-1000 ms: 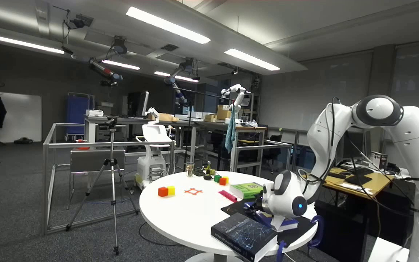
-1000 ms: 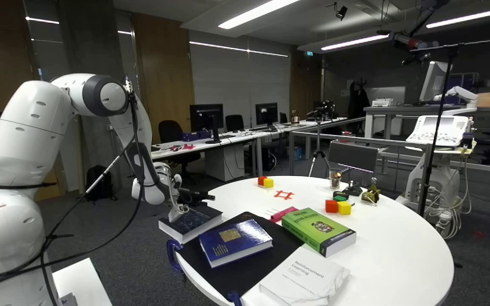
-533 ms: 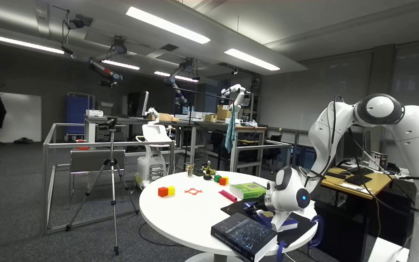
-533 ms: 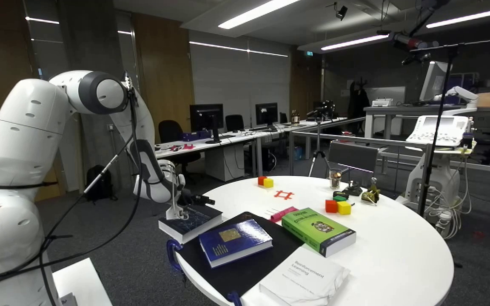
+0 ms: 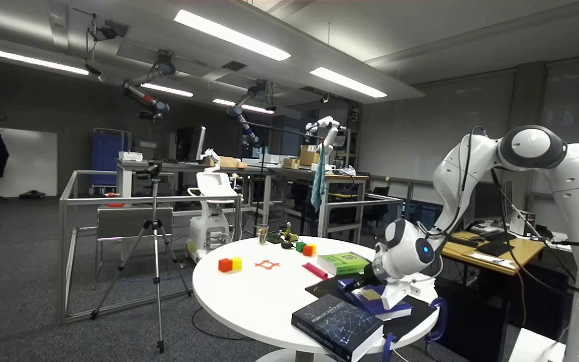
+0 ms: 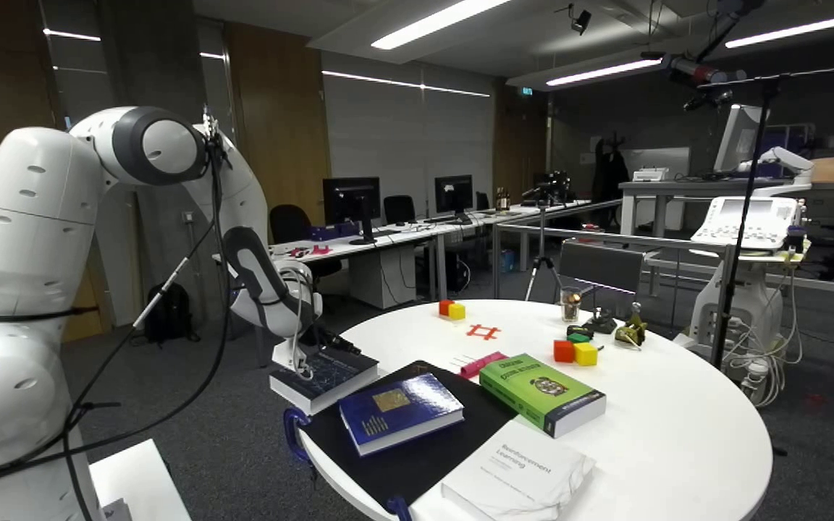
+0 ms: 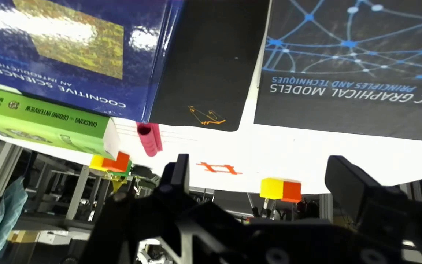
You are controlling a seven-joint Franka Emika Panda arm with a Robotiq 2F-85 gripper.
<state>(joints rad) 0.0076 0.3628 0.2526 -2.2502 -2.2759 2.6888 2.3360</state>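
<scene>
Well, the dark graphical-models book (image 6: pixel 326 378) lies at an edge of the bench (image 6: pixel 677 434), just beside the black mat (image 6: pixel 424 463) under the blue book (image 6: pixel 402 412); my hand (image 7: pixel 258 168), released and spread wide, hovers near both. Beyond, my wrist view shows the green book (image 7: pixel 51 123) and, by the far edge, a yellow cube (image 7: pixel 271 188).

In both exterior views, the white-and-dark-grey jointed robot arm (image 5: pixel 529 147) stands arched at the elbow (image 6: pixel 171 150) and slopes down to a rounded white wrist (image 5: pixel 405 254). The black two-finger gripper (image 7: pixel 258 161) is tilted obliquely downward. Its blocky fingers (image 7: pixel 346 179) stand wide apart.
</scene>
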